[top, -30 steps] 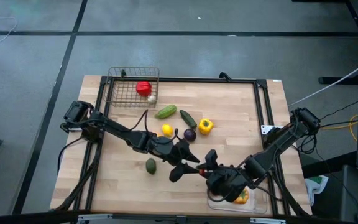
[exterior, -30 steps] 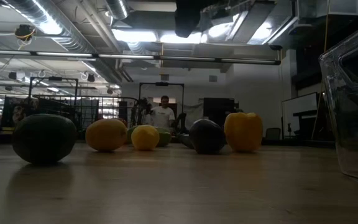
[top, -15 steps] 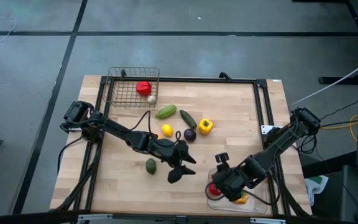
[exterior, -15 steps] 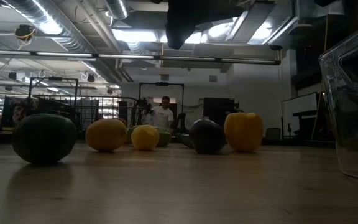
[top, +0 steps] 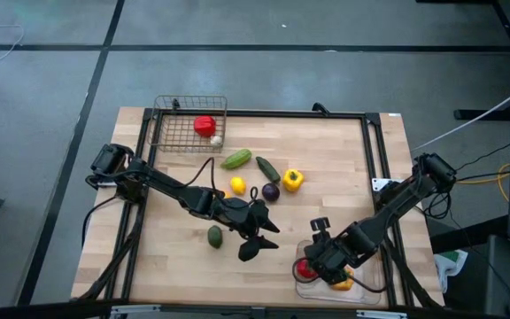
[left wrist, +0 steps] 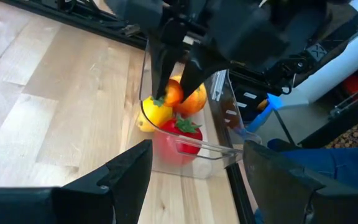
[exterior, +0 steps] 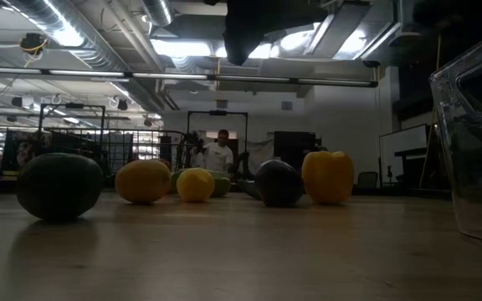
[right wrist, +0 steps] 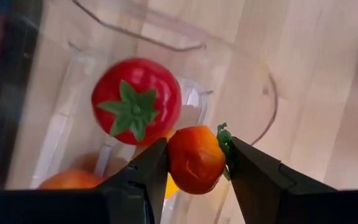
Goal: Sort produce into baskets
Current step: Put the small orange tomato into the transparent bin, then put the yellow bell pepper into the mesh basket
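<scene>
A wooden worktop (top: 343,177) with a black frame (top: 264,112) along its edges stands on grey floor (top: 326,62). Beyond it, a person (exterior: 219,154) in a white top stands far back under ceiling lights (exterior: 65,35) and ducts.
</scene>
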Action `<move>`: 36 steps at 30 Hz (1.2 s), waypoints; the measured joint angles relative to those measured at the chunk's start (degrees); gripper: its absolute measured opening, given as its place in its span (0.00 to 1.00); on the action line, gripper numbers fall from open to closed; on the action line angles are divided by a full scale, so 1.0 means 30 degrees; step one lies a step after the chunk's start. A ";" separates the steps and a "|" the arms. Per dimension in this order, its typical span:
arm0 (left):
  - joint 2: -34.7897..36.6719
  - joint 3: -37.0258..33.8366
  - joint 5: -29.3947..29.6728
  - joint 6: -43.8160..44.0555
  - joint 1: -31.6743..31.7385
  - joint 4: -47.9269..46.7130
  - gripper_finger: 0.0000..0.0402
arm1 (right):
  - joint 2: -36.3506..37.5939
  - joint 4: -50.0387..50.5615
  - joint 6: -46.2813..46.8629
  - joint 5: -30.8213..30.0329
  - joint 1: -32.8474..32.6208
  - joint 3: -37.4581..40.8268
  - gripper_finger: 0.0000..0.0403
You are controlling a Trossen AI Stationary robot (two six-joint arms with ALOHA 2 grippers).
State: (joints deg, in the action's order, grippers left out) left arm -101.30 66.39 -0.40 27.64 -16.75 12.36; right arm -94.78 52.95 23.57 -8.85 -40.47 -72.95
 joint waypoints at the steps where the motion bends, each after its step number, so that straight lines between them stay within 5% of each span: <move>1: 0.0001 0.0000 0.0000 0.0000 0.0000 0.0000 0.61 | 0.0000 -0.0130 -0.0006 0.0150 0.0000 0.0123 0.39; 22: 0.0005 0.0000 0.0000 -0.0527 0.0000 0.0007 0.61 | 0.0000 -0.0807 0.0673 0.0207 0.0158 0.0265 0.39; 36: 0.0000 0.0000 -0.0007 -0.0313 0.0000 -0.0071 0.61 | -0.0524 -0.0588 0.1231 0.1520 0.1303 0.0250 0.77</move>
State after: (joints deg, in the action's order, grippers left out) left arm -101.30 66.39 -0.43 26.70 -16.75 12.15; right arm -96.36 51.19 27.27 -4.29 -36.56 -72.20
